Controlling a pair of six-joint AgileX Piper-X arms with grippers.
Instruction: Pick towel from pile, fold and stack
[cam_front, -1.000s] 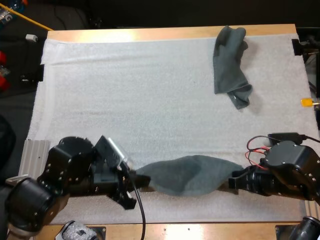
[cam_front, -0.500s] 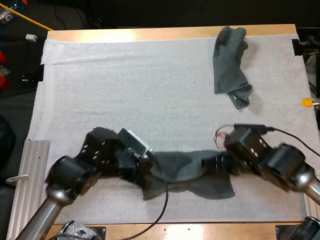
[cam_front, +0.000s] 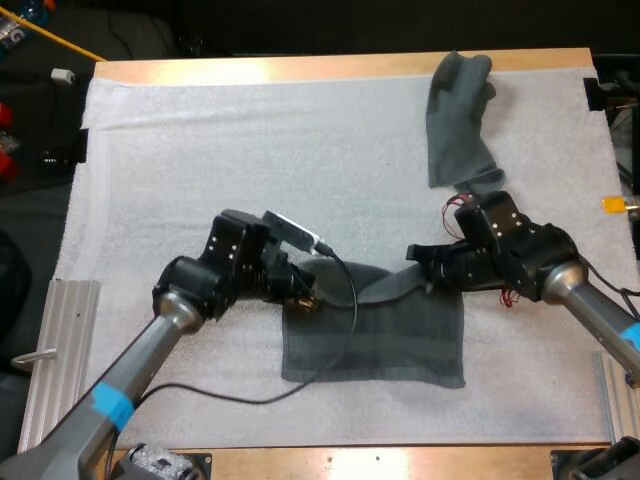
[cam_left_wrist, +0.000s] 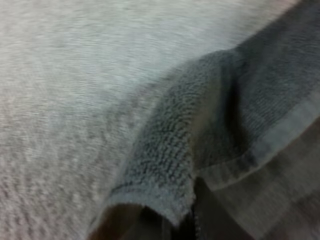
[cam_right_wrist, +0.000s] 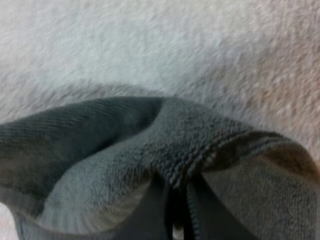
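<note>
**Towel lifted and spread; fold and stack not yet made**

One towel (cam_front: 375, 340) is held by its upper edge. One corner is clamped in the left gripper (cam_front: 305, 297) and the other in the right gripper (cam_front: 418, 262), each pinched tight in the wrist views. Between the grippers the cloth sags, and only its lower part is laid on the mat (cam_front: 220, 160). No fold or stack is seen. A crumpled towel (cam_front: 458, 120) lies just beyond the right gripper, judged to be handled next.
</note>
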